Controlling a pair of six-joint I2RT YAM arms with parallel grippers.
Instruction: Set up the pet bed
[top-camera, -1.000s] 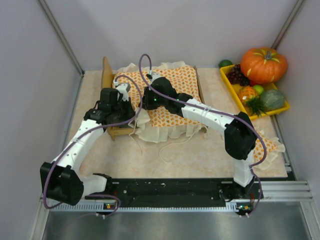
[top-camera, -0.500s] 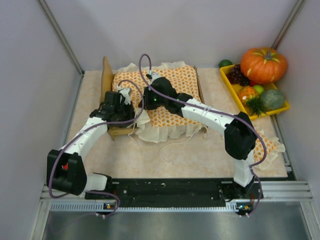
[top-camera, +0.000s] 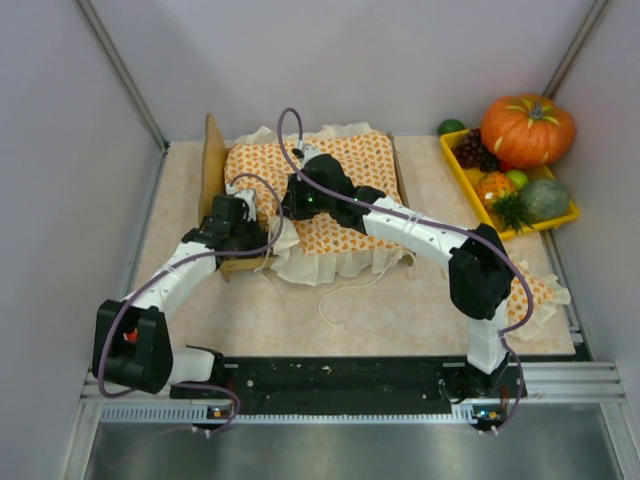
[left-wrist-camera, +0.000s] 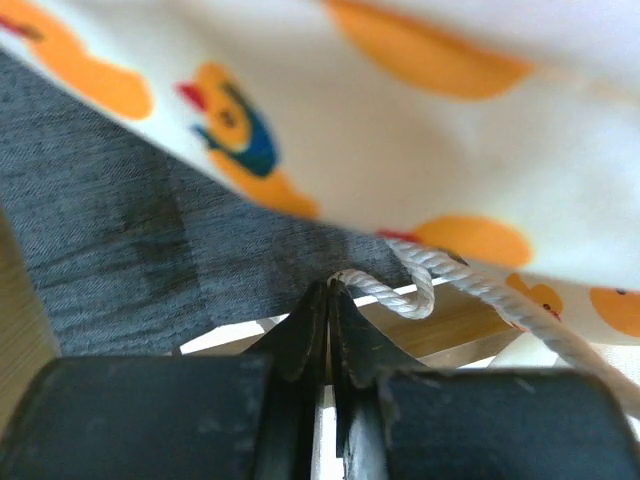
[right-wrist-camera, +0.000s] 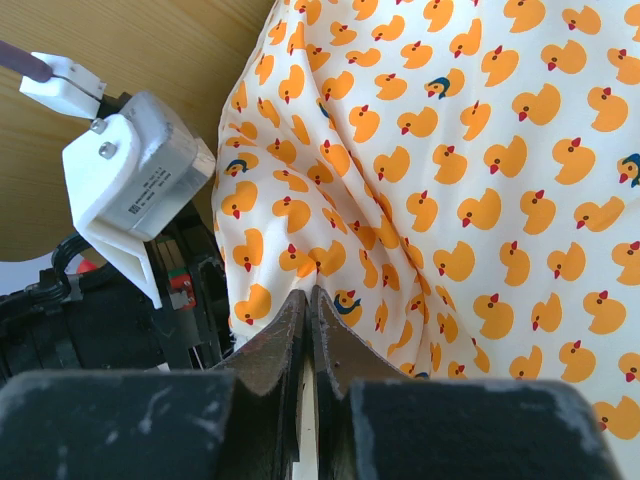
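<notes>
Top view: pet bed (top-camera: 213, 150) sits upper centre-left, headboard at its left end, with the duck-print bedspread (top-camera: 350, 165) draped over it. Left gripper (top-camera: 240, 212) is at the bed's lower-left corner; right gripper (top-camera: 293, 195) is on the bedspread.

Left wrist: jaws pressed together at the bed's grey fabric. A white cord (left-wrist-camera: 400, 290) touches the tips; can't tell if anything is held.

Right wrist: jaws closed, pinching a bedspread fold.

Pet bed (top-camera: 213, 150) x1, bedspread (top-camera: 350, 165) x1, pumpkin (top-camera: 527, 128) x1.

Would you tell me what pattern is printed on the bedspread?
The bedspread shows orange-yellow ducks on cream, clearest in the right wrist view.
</notes>
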